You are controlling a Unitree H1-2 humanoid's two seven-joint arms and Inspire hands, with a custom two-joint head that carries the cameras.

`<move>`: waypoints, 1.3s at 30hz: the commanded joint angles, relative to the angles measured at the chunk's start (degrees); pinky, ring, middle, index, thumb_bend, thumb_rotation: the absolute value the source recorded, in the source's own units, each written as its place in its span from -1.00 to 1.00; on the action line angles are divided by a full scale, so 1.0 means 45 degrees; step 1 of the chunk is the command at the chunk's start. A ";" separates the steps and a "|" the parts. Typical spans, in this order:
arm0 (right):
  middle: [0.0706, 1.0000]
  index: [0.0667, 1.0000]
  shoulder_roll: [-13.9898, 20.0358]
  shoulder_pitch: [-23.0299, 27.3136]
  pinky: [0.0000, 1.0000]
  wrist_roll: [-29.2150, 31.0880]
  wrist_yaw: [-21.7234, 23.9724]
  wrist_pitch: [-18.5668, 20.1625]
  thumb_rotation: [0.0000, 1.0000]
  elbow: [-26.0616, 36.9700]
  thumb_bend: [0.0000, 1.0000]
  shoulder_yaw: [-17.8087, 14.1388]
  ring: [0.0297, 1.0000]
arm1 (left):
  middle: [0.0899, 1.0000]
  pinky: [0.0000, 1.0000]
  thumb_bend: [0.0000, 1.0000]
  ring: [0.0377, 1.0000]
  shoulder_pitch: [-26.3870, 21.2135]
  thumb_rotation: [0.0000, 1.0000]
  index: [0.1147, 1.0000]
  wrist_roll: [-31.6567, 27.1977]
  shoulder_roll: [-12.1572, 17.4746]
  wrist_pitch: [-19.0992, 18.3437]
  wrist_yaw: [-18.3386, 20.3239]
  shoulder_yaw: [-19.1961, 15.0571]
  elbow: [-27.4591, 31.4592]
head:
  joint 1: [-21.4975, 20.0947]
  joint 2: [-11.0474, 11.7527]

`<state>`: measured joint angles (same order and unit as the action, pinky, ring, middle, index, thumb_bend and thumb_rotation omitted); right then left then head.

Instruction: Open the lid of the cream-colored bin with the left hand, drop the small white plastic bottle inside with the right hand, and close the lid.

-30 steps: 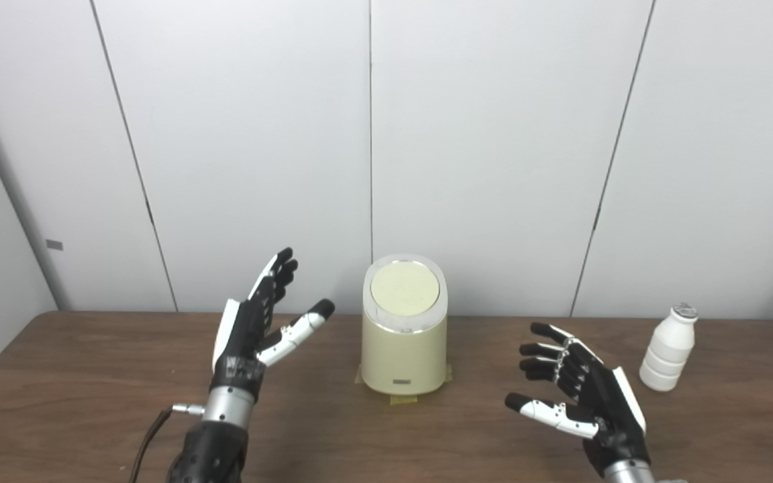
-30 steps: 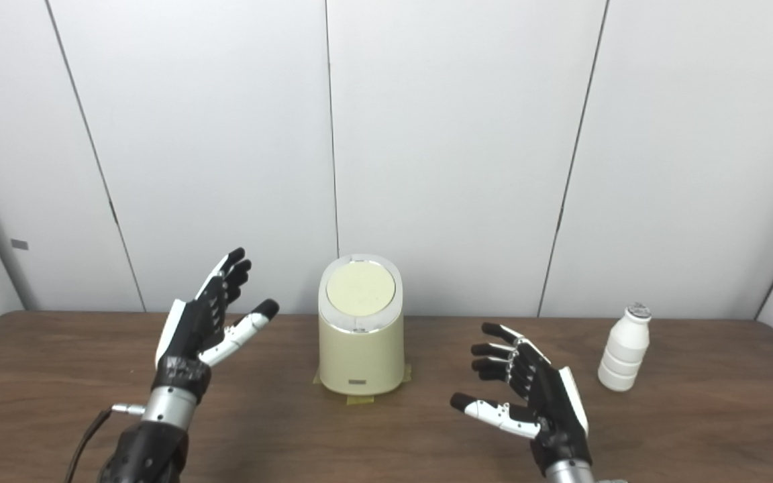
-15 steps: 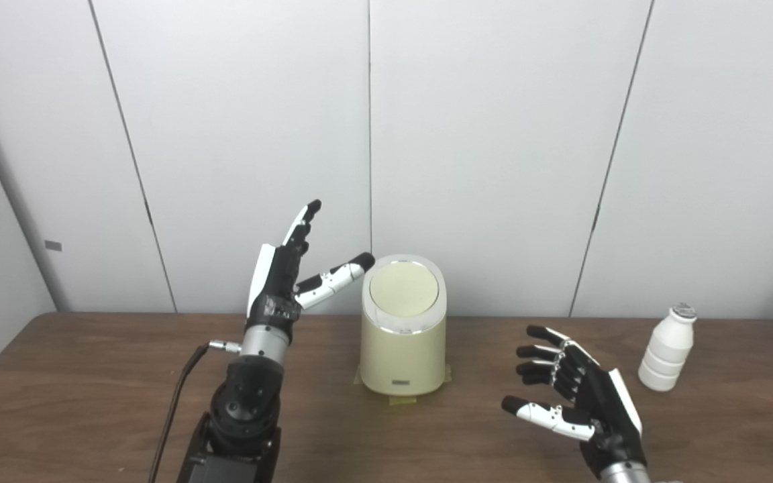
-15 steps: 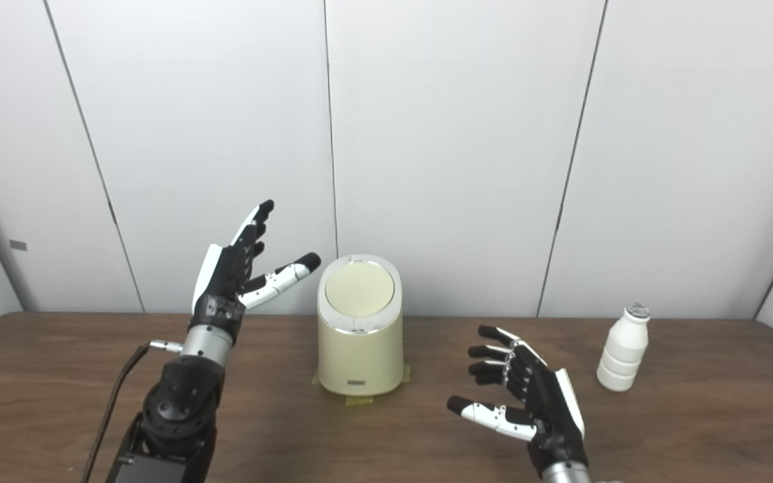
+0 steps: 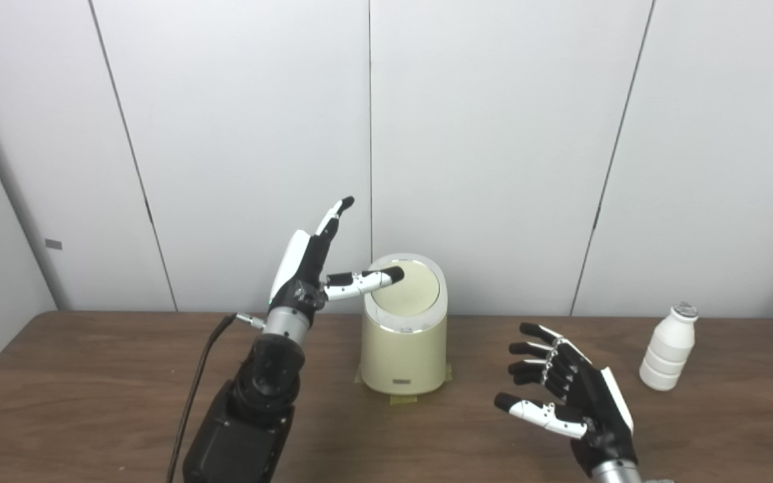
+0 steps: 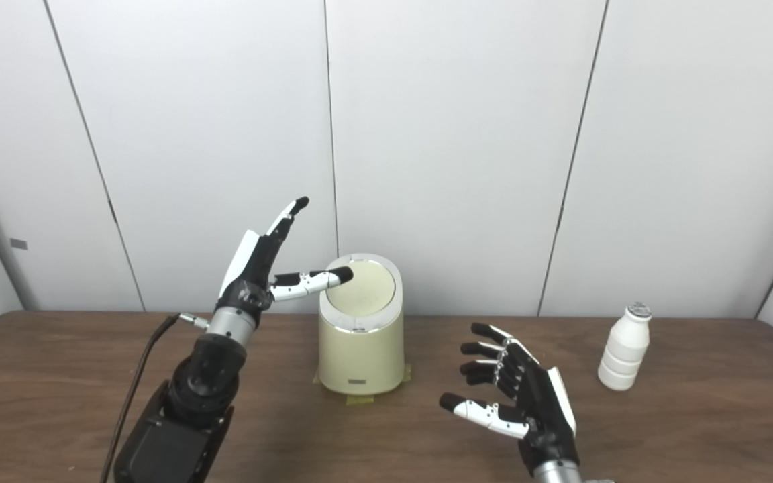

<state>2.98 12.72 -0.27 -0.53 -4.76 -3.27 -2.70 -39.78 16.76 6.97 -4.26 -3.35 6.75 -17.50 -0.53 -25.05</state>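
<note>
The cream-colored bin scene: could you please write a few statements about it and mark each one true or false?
1. The cream-colored bin's round lid is shut. True.
2. The right hand holds the small white plastic bottle. False: it is open and empty; the bottle stands apart on the brown wooden table.
3. The left hand's thumb reaches over the lid. True.
4. The bottle lies on its side. False: it stands upright.
</note>
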 commanded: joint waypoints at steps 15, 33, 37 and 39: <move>0.26 0.39 -0.0110 0.0456 0.08 -0.0026 -0.0014 0.0039 -0.96 0.0886 0.45 0.0153 0.10 | 1.00 0.84 0.80 1.00 -0.1489 -0.52 1.00 0.1131 0.0110 0.0753 -0.0763 0.0426 -0.2190 | -0.0241 -0.0063; 0.27 0.39 -0.0240 0.0425 0.04 -0.0173 -0.0149 0.0249 -0.93 0.1153 0.46 0.0165 0.11 | 1.00 0.89 0.80 1.00 -0.1694 -0.50 1.00 0.2277 0.0159 0.0098 -0.0821 0.1288 -0.2718 | -0.0326 -0.0172; 0.26 0.39 -0.0221 0.0443 0.03 -0.0262 -0.0165 0.0185 -0.92 0.1115 0.46 0.0177 0.10 | 1.00 0.95 0.84 1.00 -0.1794 -0.47 1.00 0.2888 0.0191 -0.0368 -0.0884 0.1648 -0.2618 | -0.0317 -0.0209; 0.26 0.39 -0.0217 0.0434 0.05 -0.0307 -0.0168 0.0218 -0.91 0.1158 0.45 0.0192 0.10 | 1.00 0.94 0.86 1.00 -0.1831 -0.49 1.00 0.3201 0.0212 -0.0635 -0.0902 0.1814 -0.2525 | -0.0327 -0.0218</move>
<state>2.13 12.72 -1.59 -1.06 -2.59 -0.08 -1.92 -44.42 29.27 7.57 -6.60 -6.44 14.45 -30.94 -1.93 -25.93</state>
